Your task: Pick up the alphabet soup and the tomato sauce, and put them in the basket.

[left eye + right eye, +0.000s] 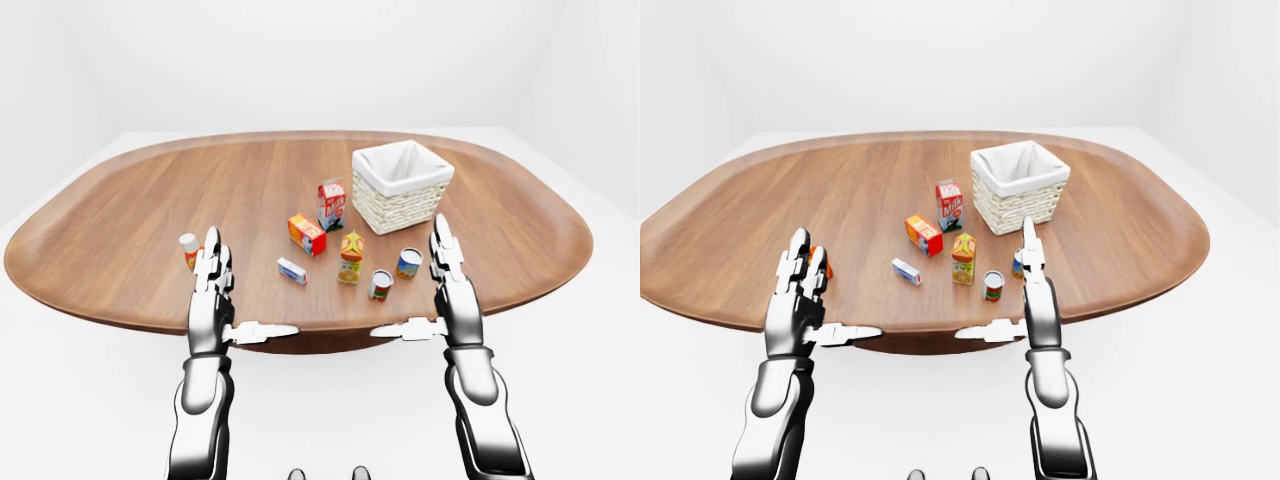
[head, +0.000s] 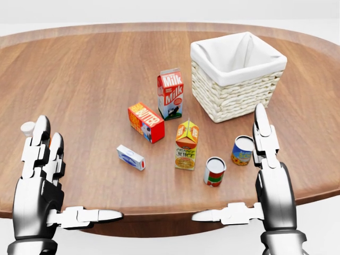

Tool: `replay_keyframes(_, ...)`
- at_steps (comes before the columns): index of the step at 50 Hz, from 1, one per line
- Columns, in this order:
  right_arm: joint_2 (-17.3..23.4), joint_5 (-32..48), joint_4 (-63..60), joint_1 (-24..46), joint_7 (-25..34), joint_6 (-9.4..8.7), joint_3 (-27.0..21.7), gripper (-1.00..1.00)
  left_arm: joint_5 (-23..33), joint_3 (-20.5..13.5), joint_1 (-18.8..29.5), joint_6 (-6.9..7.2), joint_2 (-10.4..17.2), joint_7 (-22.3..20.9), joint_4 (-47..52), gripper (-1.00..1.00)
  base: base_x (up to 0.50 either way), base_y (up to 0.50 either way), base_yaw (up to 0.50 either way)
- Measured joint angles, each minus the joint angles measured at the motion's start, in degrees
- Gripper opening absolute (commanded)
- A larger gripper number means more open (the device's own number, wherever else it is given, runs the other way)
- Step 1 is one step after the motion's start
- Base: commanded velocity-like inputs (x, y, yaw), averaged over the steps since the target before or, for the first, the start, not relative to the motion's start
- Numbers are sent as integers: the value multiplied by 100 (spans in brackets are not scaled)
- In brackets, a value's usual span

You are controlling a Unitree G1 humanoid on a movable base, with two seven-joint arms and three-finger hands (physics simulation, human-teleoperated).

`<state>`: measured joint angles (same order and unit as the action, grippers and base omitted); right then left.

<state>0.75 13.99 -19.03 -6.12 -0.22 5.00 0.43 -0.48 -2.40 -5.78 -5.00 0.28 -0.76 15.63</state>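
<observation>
at the table's near edge (image 2: 159, 210) in the head view, your left hand (image 2: 40, 180) and right hand (image 2: 268, 170) stand upright, fingers straight and spread, thumbs turned inward, holding nothing. the tomato sauce (image 2: 214, 171) and alphabet soup (image 2: 242, 150) cans stand just left of your right hand, below the basket (image 2: 236, 79). your left fingers hide most of a bottle (image 1: 188, 249); only its cap shows.

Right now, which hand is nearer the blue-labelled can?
Right. The right hand stands open just right of the blue-labelled can in the head view; the left hand is far off at the view's left side.
</observation>
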Motion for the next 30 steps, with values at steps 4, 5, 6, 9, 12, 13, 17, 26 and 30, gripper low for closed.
replay_keyframes(4, -1, 3, 8, 1, 1, 0, 4, 100, -4, -3, 8, 0, 1, -6, -22, 100, 29, 0, 0)
replay_keyframes(5, -1, 3, 9, 2, 2, 0, 5, 100, -5, -3, 10, 0, 2, -7, -27, 100, 29, 0, 0)
replay_keyframes(6, -1, 3, 10, 2, 3, 0, 7, 100, -6, -4, 12, 0, 2, -8, -30, 100, 29, 0, 0)
replay_keyframes(9, -2, 2, 12, 4, 6, 0, 10, 100, -8, -4, 17, 0, 2, -9, -38, 100, 29, 0, 0)
replay_keyframes(12, -1, 0, 19, 7, 9, 0, 12, 100, -10, -4, 21, 0, 2, -9, -44, 100, 28, 0, 0)
replay_keyframes(13, -1, -1, 21, 8, 10, 0, 12, 100, -10, -4, 23, 0, 2, -9, -46, 100, 25, 0, 0)
replay_keyframes(17, -1, -4, 26, 10, 13, 0, 14, 100, -14, -6, 26, 0, 2, -8, -46, 100, 25, 0, 0)
replay_keyframes(26, -1, -10, 51, 13, 14, 0, 17, 100, -22, -11, 28, 0, 2, -6, -42, 100, 24, 0, 0)
replay_keyframes(30, -1, -14, 55, 11, 14, 0, 17, 100, -26, -13, 29, 0, 1, -3, -46, 100, 24, 0, 0)
